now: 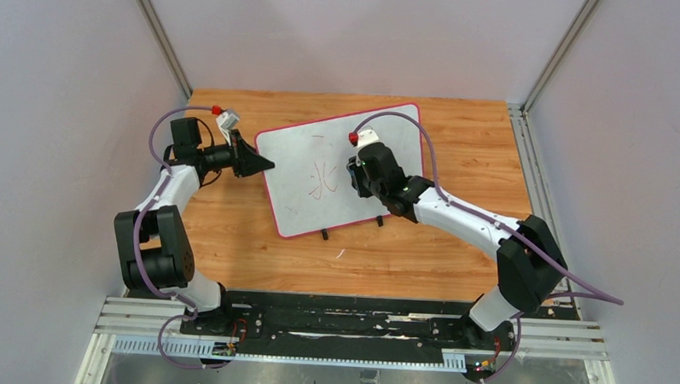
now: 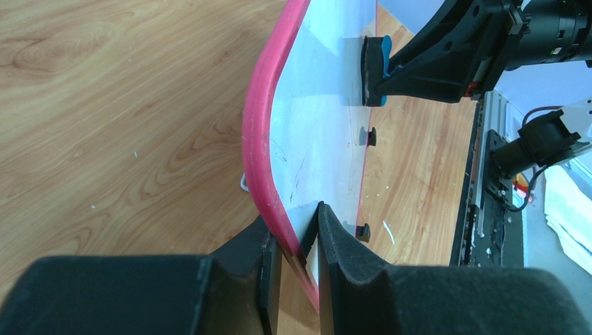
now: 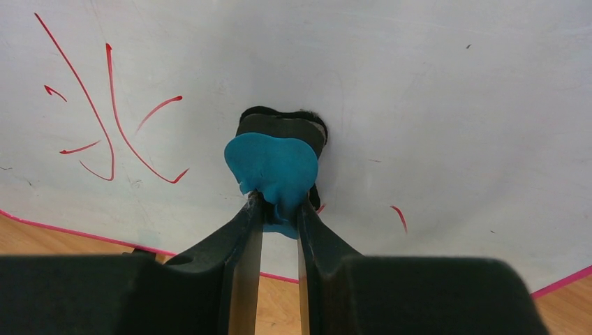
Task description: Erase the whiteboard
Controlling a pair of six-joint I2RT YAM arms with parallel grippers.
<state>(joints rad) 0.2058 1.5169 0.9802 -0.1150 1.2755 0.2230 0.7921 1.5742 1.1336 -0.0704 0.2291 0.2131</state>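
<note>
Right gripper (image 3: 279, 206) is clamped on a blue eraser (image 3: 274, 166), whose dark pad presses on the whiteboard (image 1: 299, 152) just right of the red handwritten marks (image 3: 105, 118). Left gripper (image 2: 300, 234) pinches the board's pink rim at its left edge, steadying it where it stands at a slant over the middle of the wooden table (image 1: 463, 247). Little looks done, I judge: the red character stands whole and sharp, and a short red dash (image 3: 398, 216) sits beside the eraser. Wiping leftward over those strokes is what is left

Wooden table (image 1: 454, 256) (orange grain), pale lilac walls (image 1: 342, 30), metal corner posts (image 1: 160, 36)
</note>
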